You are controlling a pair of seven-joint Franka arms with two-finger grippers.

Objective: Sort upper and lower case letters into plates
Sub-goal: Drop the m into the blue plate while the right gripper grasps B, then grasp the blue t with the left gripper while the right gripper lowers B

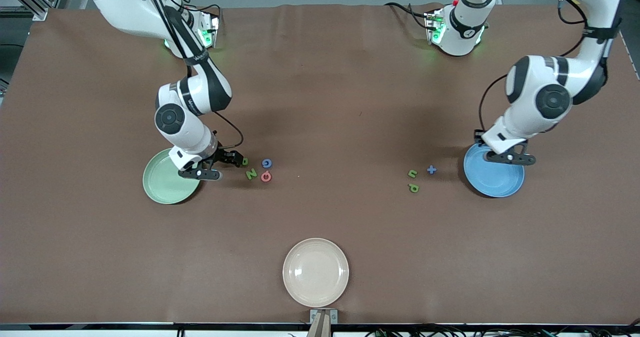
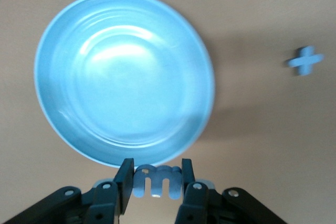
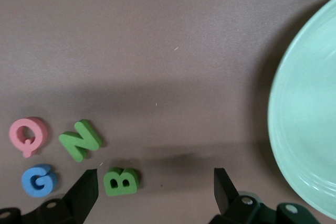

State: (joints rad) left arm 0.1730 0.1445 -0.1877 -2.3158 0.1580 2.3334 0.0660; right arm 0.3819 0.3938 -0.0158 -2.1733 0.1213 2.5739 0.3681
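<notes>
Nearest the front camera, a cream plate is sitting unused on the brown surface. Toward the right arm's end, the right gripper is hanging with its jaws spread wide and grasping nothing, low beside the mint green plate. The green B is lying just off one of its fingers, so this arm is plainly the nearer one for it. Beside the B, the green N, blue G and pink Q are crowding close and could get nudged. Toward the left arm's end, the left gripper is clenching a pale blue m over the blue plate rim. A blue plus and two green letters are lying near that plate.
</notes>
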